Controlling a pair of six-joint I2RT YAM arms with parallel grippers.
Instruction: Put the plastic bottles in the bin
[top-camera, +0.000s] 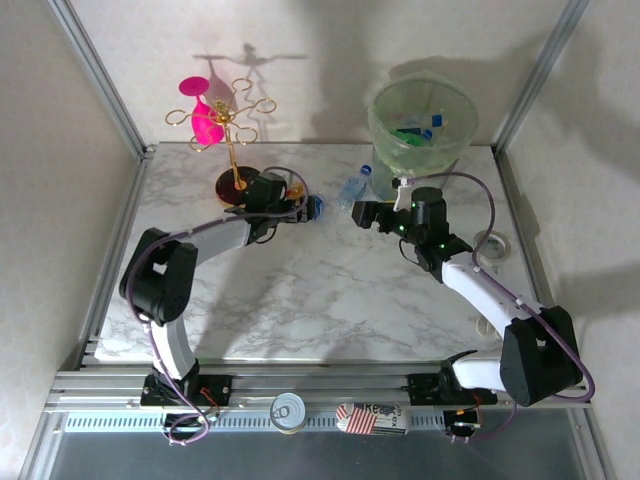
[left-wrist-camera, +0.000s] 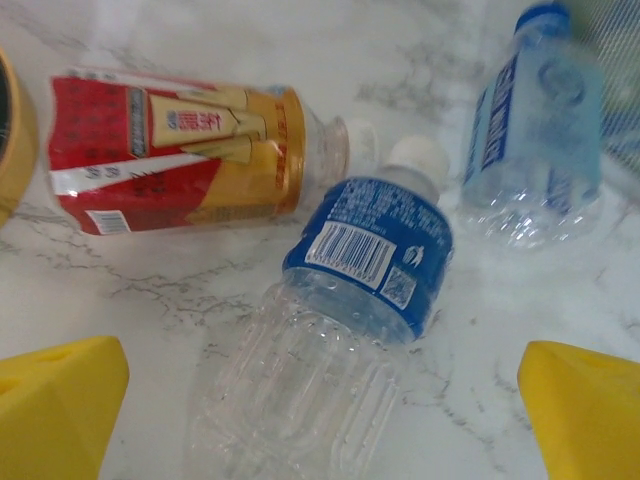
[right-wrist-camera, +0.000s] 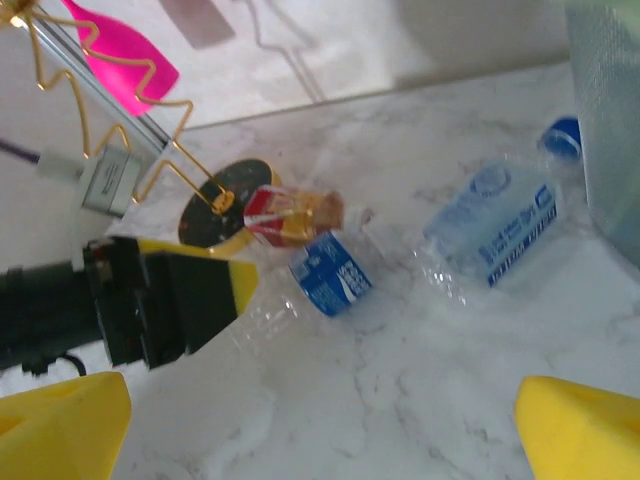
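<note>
Left gripper (left-wrist-camera: 320, 415) spread wide over clear blue-labelled plastic bottle (left-wrist-camera: 345, 300); right gripper (right-wrist-camera: 320, 425) spread also. Gold wire stand (right-wrist-camera: 215, 200) crowds upper left, beside red-labelled bottle (right-wrist-camera: 285, 215); marble tabletop (right-wrist-camera: 400, 400) open below.

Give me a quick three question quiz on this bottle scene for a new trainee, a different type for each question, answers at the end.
1. True or false: the left gripper is shut on the blue-label bottle.
2. Multiple choice: in the left wrist view, how many bottles lie on the table? A one, B three, C six.
3. Short answer: which bottle lies closest to the bin?

Key
1. False: its jaws stand open above that bottle.
2. B.
3. The blue-capped bottle.
</note>
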